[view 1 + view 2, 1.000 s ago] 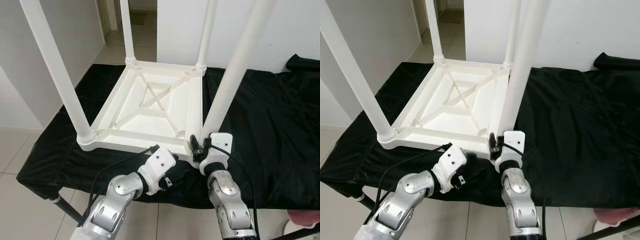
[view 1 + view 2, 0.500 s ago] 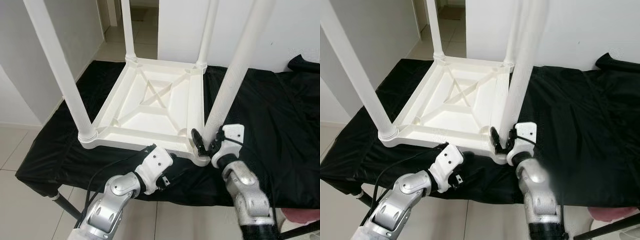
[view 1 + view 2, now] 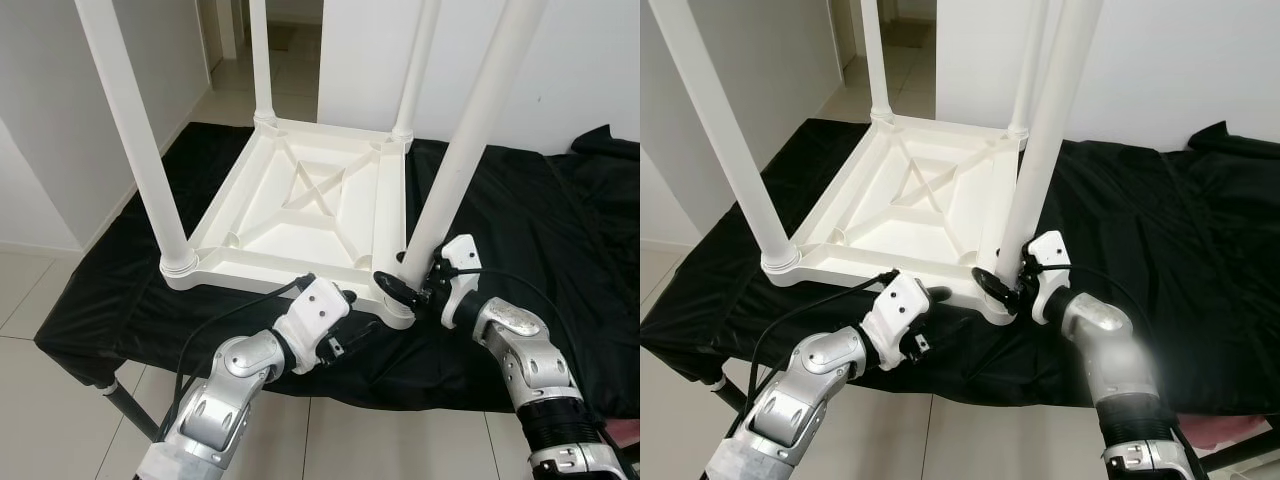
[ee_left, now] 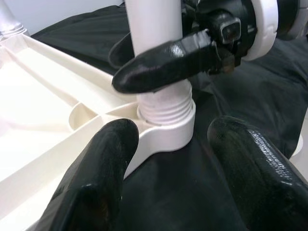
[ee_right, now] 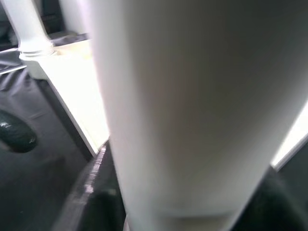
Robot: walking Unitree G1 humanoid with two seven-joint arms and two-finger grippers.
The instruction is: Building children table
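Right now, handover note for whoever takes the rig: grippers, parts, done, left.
Right gripper: fingers around the base of the near-right leg, just above its socket; threads show above the socket in the left wrist view, so that leg looks not fully screwed in.
Left gripper: open, at the tabletop's near edge beside that corner, holding nothing.
Tabletop: upside down on the black cloth.
Done: all four legs stand in their corner sockets.
Left: finish seating the near-right leg; I cannot tell how tight the other three are; then turn the table upright.
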